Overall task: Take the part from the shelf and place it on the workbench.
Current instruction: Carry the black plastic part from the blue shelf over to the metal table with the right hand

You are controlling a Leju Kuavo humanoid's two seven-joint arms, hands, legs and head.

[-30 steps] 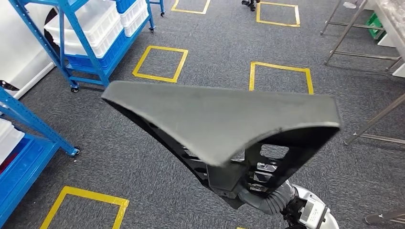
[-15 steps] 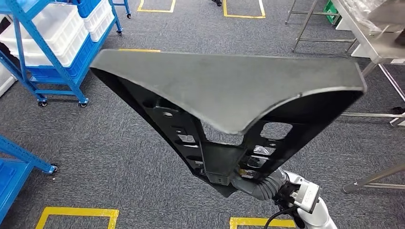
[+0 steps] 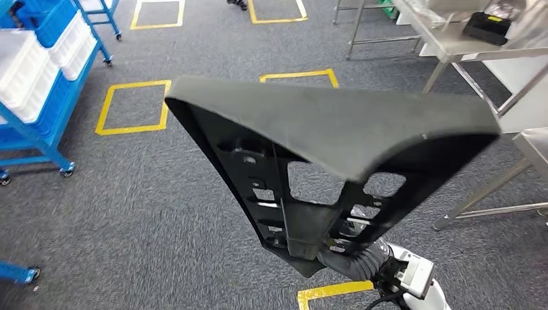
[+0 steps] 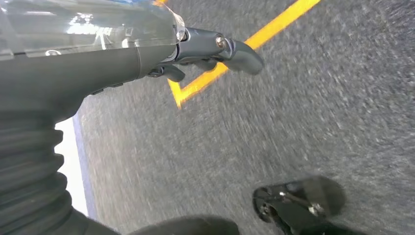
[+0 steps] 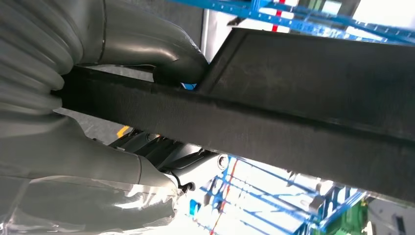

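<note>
Grey carpet floor [image 3: 148, 194] carries yellow tape squares [image 3: 132, 106]; beside them stand a blue rack [image 3: 39, 123] and steel table [image 3: 452, 51].

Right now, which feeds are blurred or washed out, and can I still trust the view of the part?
Head view: sharp; the dark part blocks much of the floor. Left wrist view: carpet smeared by motion blur, left robot hand reasonably crisp. Right wrist view: background blown out bright, part dark against it, right robot hand close and soft.

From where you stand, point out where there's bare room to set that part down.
Little shows: the steel workbench at upper right has bare top beside a black case. A second steel surface pokes in at right. The part, gripped by the right hand, hides much.
</note>
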